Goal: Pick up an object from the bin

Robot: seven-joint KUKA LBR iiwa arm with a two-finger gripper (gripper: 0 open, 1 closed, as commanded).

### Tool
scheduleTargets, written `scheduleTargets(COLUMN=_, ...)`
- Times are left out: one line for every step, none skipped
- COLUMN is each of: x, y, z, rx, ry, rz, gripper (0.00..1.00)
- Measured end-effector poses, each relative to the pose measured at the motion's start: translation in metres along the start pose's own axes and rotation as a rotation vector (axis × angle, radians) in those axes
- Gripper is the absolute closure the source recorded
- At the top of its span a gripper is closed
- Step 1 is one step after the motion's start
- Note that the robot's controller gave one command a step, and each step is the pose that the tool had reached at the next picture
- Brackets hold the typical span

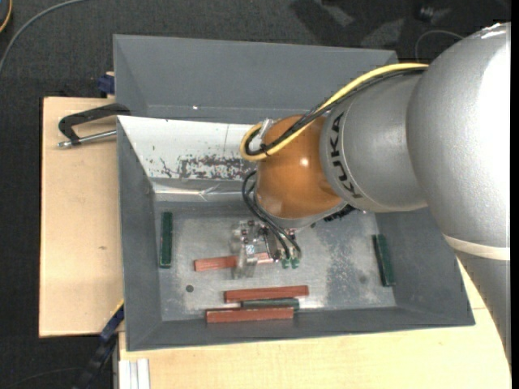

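Gripper (258,254) at right end of flat reddish-brown bar (212,263) (open/closed: can't tell); risk: off-centre grab lets bar pivot & slip.

The grey bin (136,241) has sloping walls and a flat floor dusted with pale specks. The left green bar (165,239) lies at the foot of the left wall, running front to back. The right green bar (383,259) lies near the right wall, slightly slanted, well apart from the rest. Near the floor's middle the short red bar (215,263) lies crosswise. Toward the front wall three bars lie crosswise, side by side: the rear red bar (266,293), a dark bar (269,303), perhaps green, close against it, and the front red bar (249,315) by the wall's foot. A small dark spot (190,289) sits left of them.
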State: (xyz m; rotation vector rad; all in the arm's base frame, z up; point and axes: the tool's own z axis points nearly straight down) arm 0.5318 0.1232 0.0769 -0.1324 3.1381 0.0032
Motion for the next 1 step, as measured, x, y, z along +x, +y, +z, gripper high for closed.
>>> scheduleTargets(x=0.0033, y=0.0026, z=-0.1617, rx=0.000, ry=-0.014, rz=-0.065, gripper=1.00)
